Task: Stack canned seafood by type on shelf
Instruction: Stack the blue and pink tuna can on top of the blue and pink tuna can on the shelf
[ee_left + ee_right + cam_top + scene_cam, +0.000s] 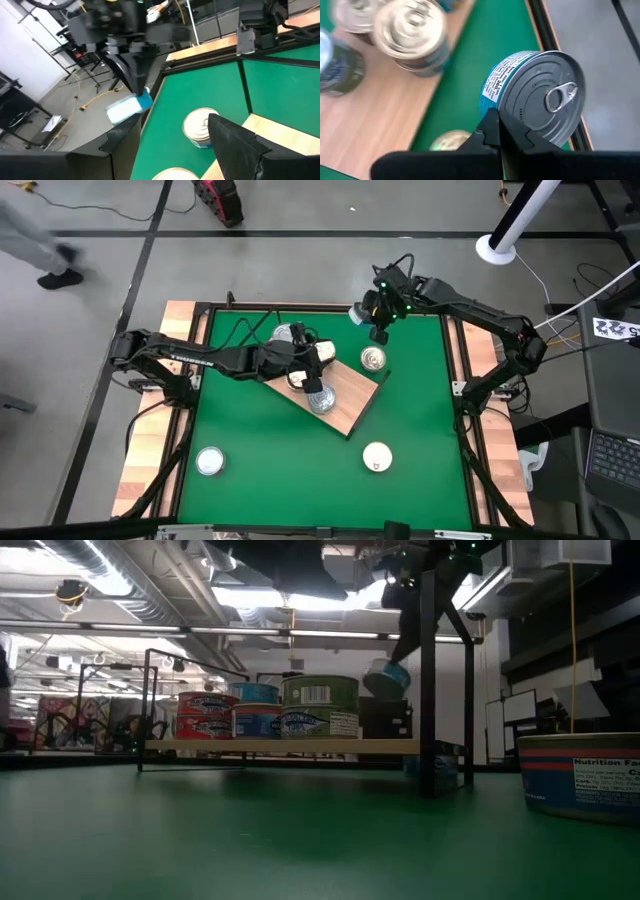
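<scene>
A blue-labelled tin (532, 105) is being held in the air near the far right of the green mat (420, 490) while the shelf (345, 408) is being attended by the other arm.

At the near left corner of the mat a lone silver tin (209, 461) is being left with open green all round it. Further in, the left gripper (312, 376) is being held over the slanted shelf with its fingers spread, nothing seen between them, above a tin (321, 399) standing on the board. Another tin (374, 359) is being kept at the board's far corner, close to its dark edge. A cream-lidded tin (376, 456) is sitting apart on clear mat near the front. The right gripper (378, 316) is being kept clamped on the blue tin's rim, tilted, near the mat's far edge.
</scene>
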Tool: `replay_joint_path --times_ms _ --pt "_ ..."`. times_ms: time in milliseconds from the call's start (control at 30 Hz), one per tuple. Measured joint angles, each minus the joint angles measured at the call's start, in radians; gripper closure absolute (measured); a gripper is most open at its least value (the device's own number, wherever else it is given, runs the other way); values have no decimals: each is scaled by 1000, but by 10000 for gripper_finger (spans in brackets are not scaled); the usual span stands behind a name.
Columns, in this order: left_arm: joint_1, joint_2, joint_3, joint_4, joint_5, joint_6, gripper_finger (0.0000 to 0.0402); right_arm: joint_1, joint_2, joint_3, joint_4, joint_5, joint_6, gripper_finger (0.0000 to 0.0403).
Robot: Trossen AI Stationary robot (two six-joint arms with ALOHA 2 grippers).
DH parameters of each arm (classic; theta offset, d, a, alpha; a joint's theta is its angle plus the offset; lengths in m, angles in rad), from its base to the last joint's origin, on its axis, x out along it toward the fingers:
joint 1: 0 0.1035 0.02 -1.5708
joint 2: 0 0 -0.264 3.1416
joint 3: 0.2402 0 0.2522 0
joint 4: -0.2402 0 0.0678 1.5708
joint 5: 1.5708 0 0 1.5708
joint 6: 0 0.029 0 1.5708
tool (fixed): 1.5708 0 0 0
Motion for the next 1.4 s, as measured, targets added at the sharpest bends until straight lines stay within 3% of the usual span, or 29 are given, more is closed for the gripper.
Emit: replay_joint_path --times_ms 233,567,833,1400 --pt "-19 -95 0 -88 -74 -6 174 96 8 0 103 -1 -33 403" --pt "-33 -185 0 -266 -81 -43 174 224 10 0 249 2 -85 403" --pt "-33 -182 0 -384 -79 129 174 292 10 0 263 2 -105 403" --pt "-38 -124 0 -367 -59 426 174 346 10 0 262 0 -104 403"
